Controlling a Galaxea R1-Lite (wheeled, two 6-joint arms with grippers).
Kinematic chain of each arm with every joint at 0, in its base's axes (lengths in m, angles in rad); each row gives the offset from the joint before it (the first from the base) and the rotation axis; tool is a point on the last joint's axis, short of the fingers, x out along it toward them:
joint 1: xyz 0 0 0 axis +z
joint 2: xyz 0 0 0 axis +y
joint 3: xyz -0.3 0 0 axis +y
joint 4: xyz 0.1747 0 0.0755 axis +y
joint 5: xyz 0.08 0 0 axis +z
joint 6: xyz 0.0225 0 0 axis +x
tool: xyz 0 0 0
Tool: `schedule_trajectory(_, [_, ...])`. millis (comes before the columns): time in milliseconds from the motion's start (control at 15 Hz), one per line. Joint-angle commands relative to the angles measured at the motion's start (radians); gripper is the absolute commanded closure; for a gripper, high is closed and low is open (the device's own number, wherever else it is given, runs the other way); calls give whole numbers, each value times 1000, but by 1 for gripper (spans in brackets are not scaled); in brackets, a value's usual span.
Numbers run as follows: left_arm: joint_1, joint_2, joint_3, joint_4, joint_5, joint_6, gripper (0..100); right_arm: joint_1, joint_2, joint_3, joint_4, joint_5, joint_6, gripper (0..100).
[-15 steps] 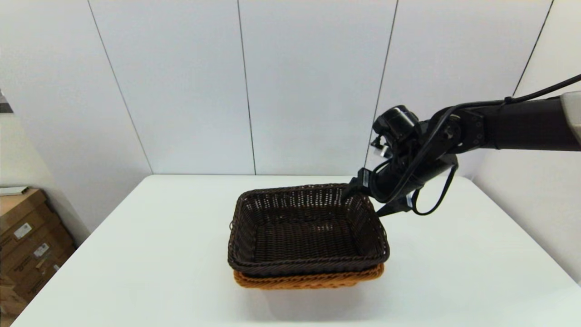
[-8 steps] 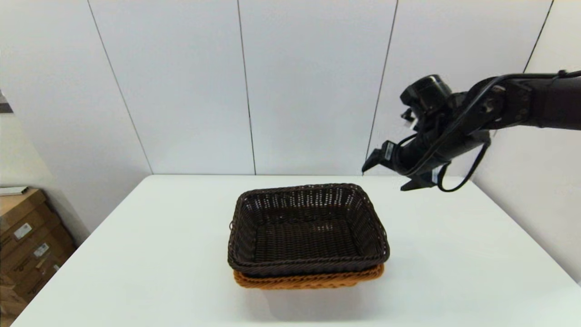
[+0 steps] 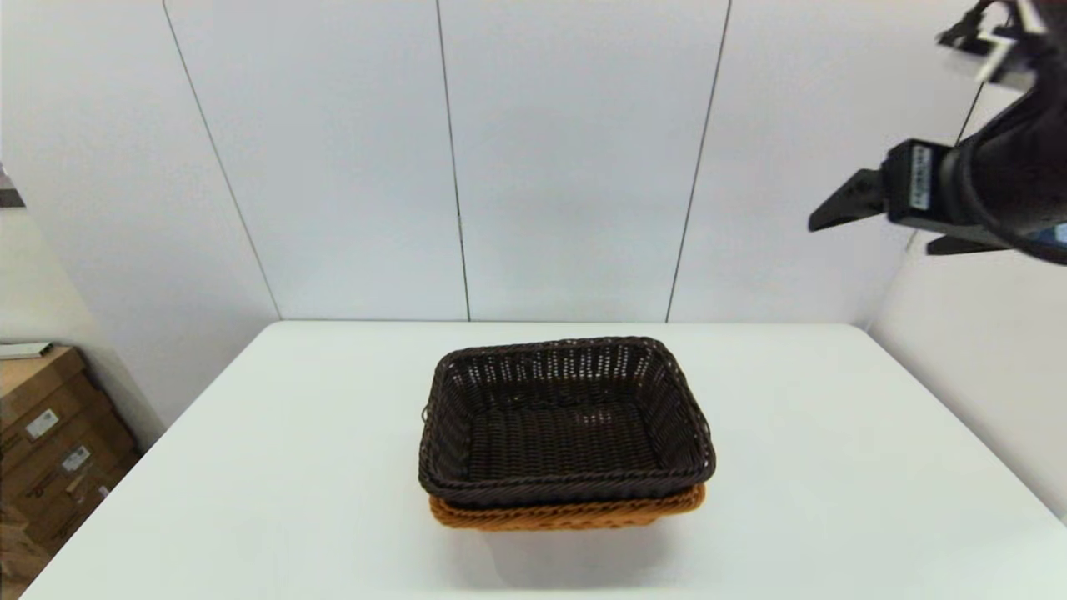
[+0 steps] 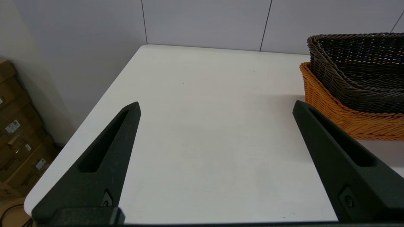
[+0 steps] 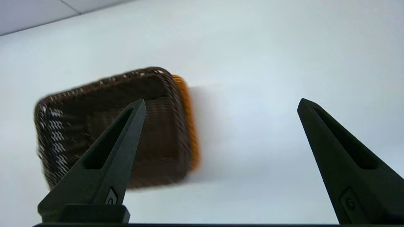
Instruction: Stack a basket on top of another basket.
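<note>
The dark brown basket (image 3: 563,425) sits nested inside the orange-tan basket (image 3: 567,512) at the middle of the white table, rims roughly aligned. The orange rim and part of the orange woven side show under it. My right gripper (image 3: 871,233) hangs high above the table's far right, open and holding nothing, well clear of the stack. From the right wrist view (image 5: 221,101) the dark basket (image 5: 164,132) and the orange rim (image 5: 189,126) lie far below. My left gripper (image 4: 216,103) is open over the table's near left edge, with the dark basket (image 4: 356,72) and the orange basket (image 4: 331,110) off to its side.
The white table (image 3: 250,467) stands against a panelled wall. Cardboard boxes (image 3: 50,433) are stacked on the floor beyond its left edge. Another wall runs close along the table's right side.
My right gripper has let go of the dark basket's far right corner and risen up and to the right, away from the stack. The baskets have not moved.
</note>
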Motion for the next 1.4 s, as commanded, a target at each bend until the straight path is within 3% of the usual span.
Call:
schedule_trajectory(67, [0, 1, 0, -1, 1, -1, 0, 47, -320, -10, 161, -170, -43, 0])
schedule_trajectory(333, [0, 1, 0, -1, 1, -1, 0, 29, -536, -2, 256, -192, -45, 0])
schedule_trajectory(467, [0, 1, 0, -1, 1, -1, 0, -22, -643, 24, 289, -190, -45, 0])
schedule_trajectory(600, [0, 1, 0, -1, 1, -1, 0, -113, -743, 96, 289, -190, -60, 0])
schedule_trajectory(733, [0, 1, 0, -1, 1, -1, 0, -261, -863, 185, 283, -179, -103, 0])
schedule_trajectory(800, [0, 1, 0, -1, 1, -1, 0, -327, -958, 231, 278, -149, -160, 0])
schedule_trajectory(933, [0, 1, 0, -1, 1, -1, 0, -383, -1116, 306, 278, -60, -232, 0])
schedule_trajectory(1133, [0, 1, 0, -1, 1, -1, 0, -449, -1308, 429, 273, 31, -341, 0])
schedule_trajectory(1333, [0, 1, 0, -1, 1, -1, 0, -452, -1331, 429, 273, 94, -373, 0])
schedule_trajectory(1400, [0, 1, 0, -1, 1, -1, 0, -447, -1331, 418, 253, 146, -396, 0])
